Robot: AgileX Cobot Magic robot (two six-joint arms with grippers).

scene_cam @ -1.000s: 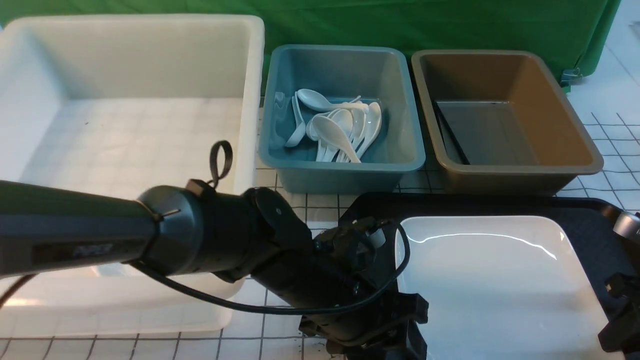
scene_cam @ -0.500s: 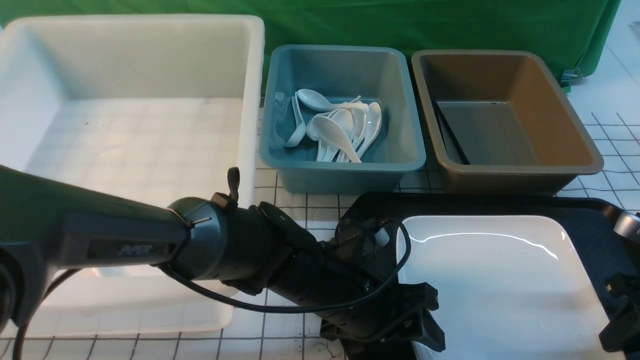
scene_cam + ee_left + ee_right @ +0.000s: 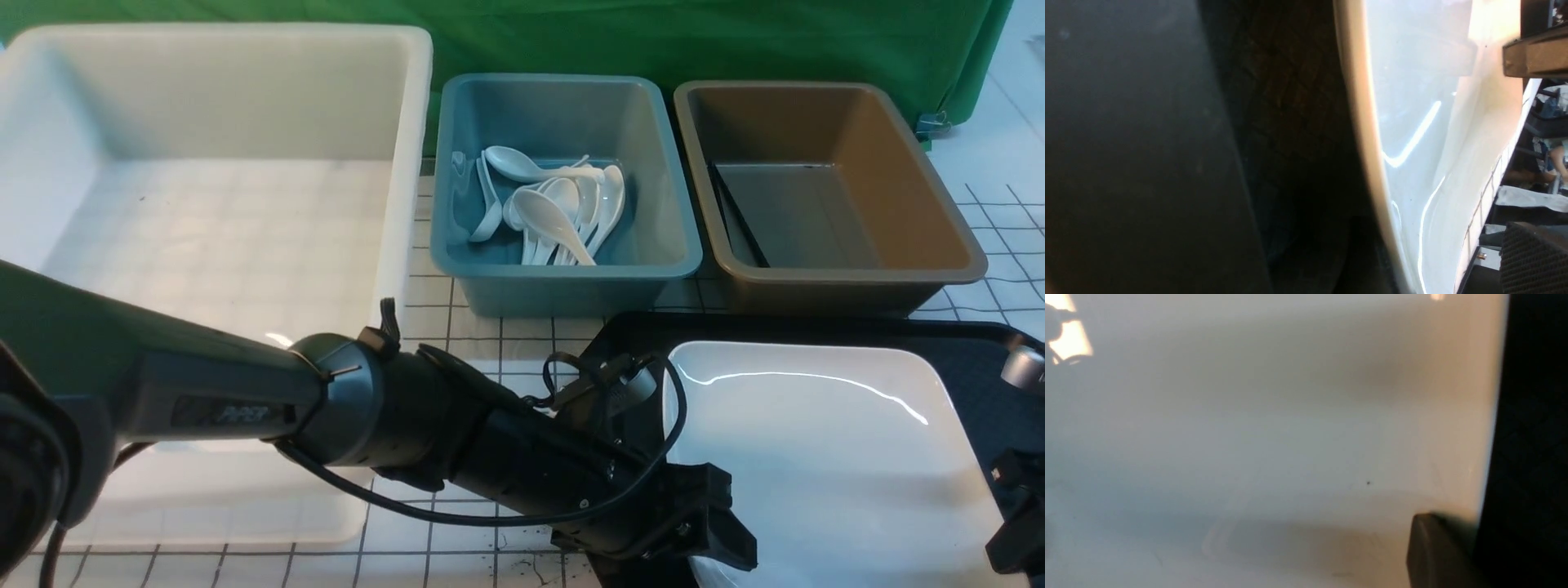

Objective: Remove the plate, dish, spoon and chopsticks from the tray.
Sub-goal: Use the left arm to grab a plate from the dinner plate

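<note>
Since a second ago, the left arm (image 3: 204, 400) has been pushed further right and lower, and the plate (image 3: 816, 457) and tray (image 3: 963, 367) are shifted slightly rightward. The left end effector (image 3: 722, 551) is spread wide at the plate's near left rim, with nothing pinched. That arm is stretched low across the worktop (image 3: 457, 327). One finger of the right end effector (image 3: 1016, 531) is laid on the plate's right rim; whether the rim is pinched cannot be told. The plate is seen on the tray.
</note>
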